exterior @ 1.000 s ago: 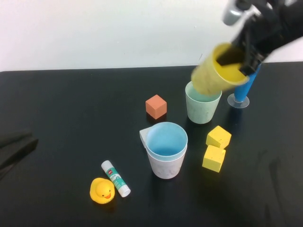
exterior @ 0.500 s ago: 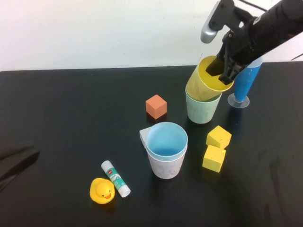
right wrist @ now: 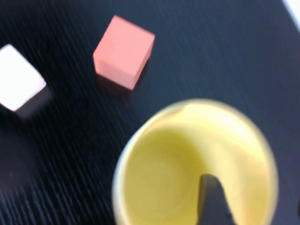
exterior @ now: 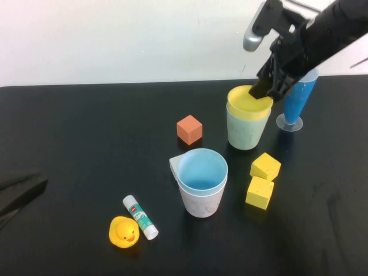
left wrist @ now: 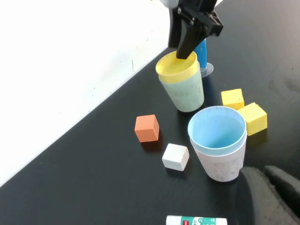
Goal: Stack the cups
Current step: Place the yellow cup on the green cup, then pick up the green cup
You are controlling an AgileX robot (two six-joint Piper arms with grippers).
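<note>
Black and matte, the surface (exterior: 86, 126) runs back to a plain white wall. Four cups are in play, nested as two pairs: the yellow cup (exterior: 248, 103) sits inside the pale green cup (exterior: 246, 131) towards the far right, and the light blue cup (exterior: 201, 171) sits inside the pale pink cup (exterior: 201, 201) nearer the middle.

The right tool (exterior: 263, 92) hangs at the yellow cup's far rim, one finger (right wrist: 213, 199) reaching inside the wall; the cup looks seated in the green one, and the tool is opening to let go of the rim. The left tool (exterior: 20, 192) is held well above the surface's left edge, closed and empty.

These tumblers look like thin, light, fairly stiff plastic with smooth tapered walls, so they would probably slip if squeezed from outside. The rim seems the best hold, one finger inside and one outside. A nested pair may separate when lifted by the inner cup alone, so taking both rims together looks safer.

Around them lie two yellow foam cubes (exterior: 261, 181), one orange cube (exterior: 189, 129), one white cube (left wrist: 176, 156), one glue stick (exterior: 140, 217), one rubber duck (exterior: 123, 232) and one blue cone (exterior: 299, 100) on a clear base.
</note>
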